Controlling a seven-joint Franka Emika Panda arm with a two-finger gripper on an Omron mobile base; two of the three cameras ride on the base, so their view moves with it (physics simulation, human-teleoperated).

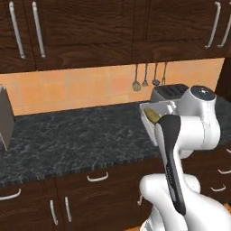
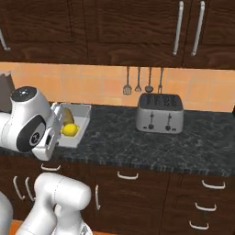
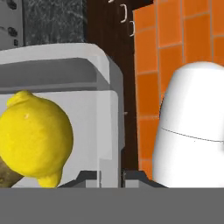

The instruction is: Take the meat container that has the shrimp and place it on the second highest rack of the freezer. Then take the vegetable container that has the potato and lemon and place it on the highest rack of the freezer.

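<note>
My gripper (image 3: 109, 177) is shut on the side wall of the white vegetable container (image 3: 65, 65). Inside it a bright yellow lemon (image 3: 35, 135) lies against a brown potato (image 3: 6, 173). In the right base view the container (image 2: 81, 110) is held up in the air, next to my hand, with the lemon (image 2: 69, 130) in front of the potato (image 2: 68, 115). The left base view shows the container (image 1: 155, 107) partly hidden behind my arm. The meat container, the shrimp and the freezer with its racks are out of view.
A silver toaster (image 2: 160, 113) stands on the dark speckled counter (image 2: 119, 137) to the right of the container. Kitchen utensils (image 2: 142, 85) hang on the orange tiled wall. A grey block (image 1: 4, 117) stands at the far left. Dark cabinets run above and below.
</note>
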